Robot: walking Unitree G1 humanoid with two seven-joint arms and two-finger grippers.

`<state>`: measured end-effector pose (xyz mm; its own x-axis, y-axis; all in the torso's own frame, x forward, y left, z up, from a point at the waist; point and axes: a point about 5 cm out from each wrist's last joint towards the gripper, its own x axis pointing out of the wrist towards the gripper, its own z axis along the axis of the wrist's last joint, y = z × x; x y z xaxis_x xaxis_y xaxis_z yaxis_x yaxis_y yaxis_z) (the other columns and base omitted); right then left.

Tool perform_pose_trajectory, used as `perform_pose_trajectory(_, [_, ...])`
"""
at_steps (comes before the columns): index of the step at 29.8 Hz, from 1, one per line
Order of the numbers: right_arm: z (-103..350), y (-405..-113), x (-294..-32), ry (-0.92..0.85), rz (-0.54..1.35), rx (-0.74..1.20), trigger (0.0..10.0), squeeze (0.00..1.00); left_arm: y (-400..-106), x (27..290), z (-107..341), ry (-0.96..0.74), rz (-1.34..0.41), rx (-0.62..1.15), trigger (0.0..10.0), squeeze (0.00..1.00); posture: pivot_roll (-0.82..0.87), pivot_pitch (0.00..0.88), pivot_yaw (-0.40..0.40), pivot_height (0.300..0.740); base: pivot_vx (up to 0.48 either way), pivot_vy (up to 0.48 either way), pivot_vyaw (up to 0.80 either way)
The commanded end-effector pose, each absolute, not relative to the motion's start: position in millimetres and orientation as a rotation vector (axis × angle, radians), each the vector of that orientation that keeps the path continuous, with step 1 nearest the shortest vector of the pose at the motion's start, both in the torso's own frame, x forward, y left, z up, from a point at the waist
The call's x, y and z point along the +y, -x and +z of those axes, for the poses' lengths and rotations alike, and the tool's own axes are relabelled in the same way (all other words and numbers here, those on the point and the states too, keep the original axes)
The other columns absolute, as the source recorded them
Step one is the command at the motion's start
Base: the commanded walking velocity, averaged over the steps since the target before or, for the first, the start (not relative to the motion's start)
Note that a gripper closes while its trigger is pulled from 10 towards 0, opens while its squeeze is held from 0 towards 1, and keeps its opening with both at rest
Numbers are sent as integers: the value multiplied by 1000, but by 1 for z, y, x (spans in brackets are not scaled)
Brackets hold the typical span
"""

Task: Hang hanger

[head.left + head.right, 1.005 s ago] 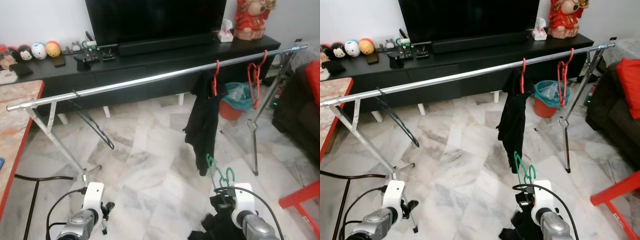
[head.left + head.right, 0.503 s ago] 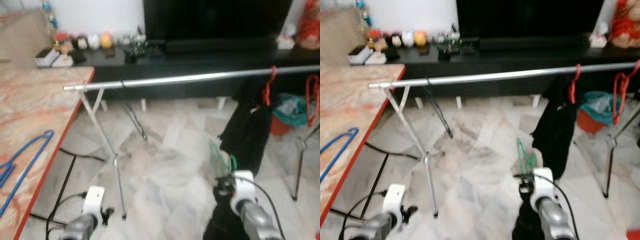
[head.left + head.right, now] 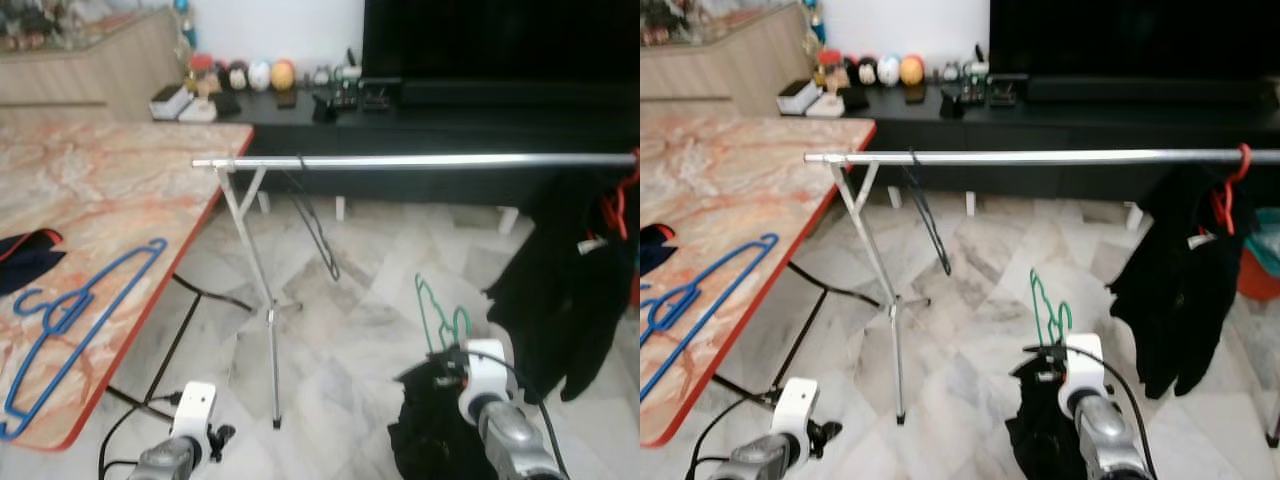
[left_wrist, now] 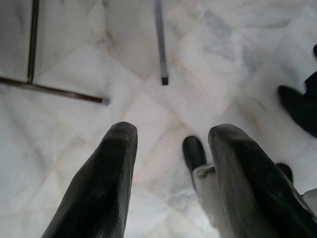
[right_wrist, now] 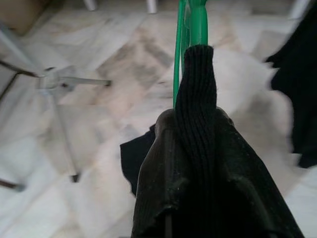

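A long, round, polished metal rail ran level across the room on splayed tubular legs, over a floor of glossy grey-veined marble tiles. The green hanger — thin wire-like plastic with a curled hook — stood upright below the rail and nearer the robot, well short of it, not yet hung. The right gripper was clamped on the black cloth over its arm, the smooth black fingers pressed together around the ribbed fabric, and a limp black garment drooped from the hanger beneath the wrist. That arm reached forward and up from low at the robot's right, its white wrist block tipped toward the rail.

From the rail's left end hung a thin black wire hanger, tilted. At its right end a red hook carried a soft black top.

The left gripper hung low over the tiles near a rail foot, its two matte, finely ridged fingers apart with nothing between them.

Left of the rail, a marbled, orange-edged table bore a blue hanger lying flat — the dark item beside it was perhaps cloth.
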<state>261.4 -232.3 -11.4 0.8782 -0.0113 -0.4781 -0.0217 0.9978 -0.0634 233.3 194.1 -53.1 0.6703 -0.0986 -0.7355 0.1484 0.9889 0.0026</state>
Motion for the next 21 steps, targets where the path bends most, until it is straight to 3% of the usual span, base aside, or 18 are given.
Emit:
perform_pose_trajectory(1, [7, -276, -231, 80, 24, 395, 10000, 0, -228, 198, -56, -70, -135, 845, 10000, 0, -19, 0, 65, 740, 0, 0, 0])
perform_pose_trajectory(12, [21, -288, -227, 91, 60, 314, 10000, 0, -229, 196, -55, -62, -150, 827, 10000, 0, -16, 0, 62, 740, 0, 0, 0])
perform_pose_trajectory(21, [39, -300, -231, 109, 67, 250, 10000, 0, -241, 196, -47, -66, -159, 793, 10000, 0, -19, 0, 70, 740, 0, -273, 0])
